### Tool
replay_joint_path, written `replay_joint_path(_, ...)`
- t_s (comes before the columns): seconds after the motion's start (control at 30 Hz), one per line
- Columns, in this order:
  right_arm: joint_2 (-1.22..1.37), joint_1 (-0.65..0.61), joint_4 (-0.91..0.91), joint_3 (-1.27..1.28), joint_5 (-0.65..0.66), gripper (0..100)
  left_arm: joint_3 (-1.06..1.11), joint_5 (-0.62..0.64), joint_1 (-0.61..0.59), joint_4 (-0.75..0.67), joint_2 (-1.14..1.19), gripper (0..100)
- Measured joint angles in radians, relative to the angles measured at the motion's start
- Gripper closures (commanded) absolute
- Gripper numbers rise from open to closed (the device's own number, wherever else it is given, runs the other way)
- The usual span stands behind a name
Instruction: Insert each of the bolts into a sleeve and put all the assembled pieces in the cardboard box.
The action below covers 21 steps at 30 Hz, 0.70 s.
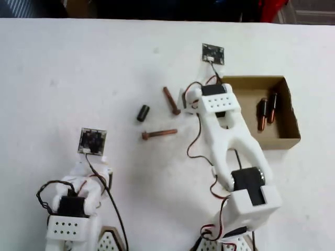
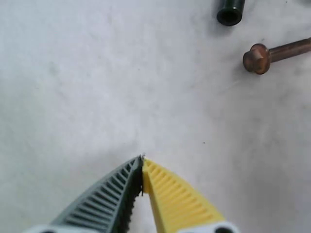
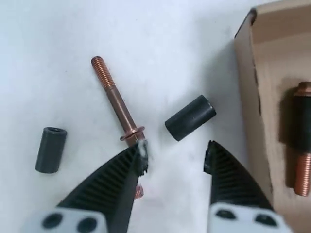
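Bright, even light washes my counter (image 1: pixel 78 63) almost to glare; a soft shadow lies beside the sleeve (image 3: pixel 190 118) ahead of my right jaws.

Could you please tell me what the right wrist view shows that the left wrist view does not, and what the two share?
Right wrist view, not the left: the open right end effector near the head of a slanted bolt, a sleeve by the box, and the cardboard box with an assembled piece inside.
Left wrist view, not the right: the shut left end effector and another bolt's head and shank.
Both: the white table and, judging by the high view, the same loose sleeve.
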Motion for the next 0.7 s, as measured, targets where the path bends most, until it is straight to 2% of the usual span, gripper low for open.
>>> replay_joint_path(0.37,0.126,-0.003,-0.141,0.000,-0.089,82.2,0.000,0.000,0.000,0.000,0.000,98)
replay_joint_path(0.7,0.230,0.023,-0.150,-0.034,-0.138,82.3,0.000,0.000,0.000,0.000,0.000,98)
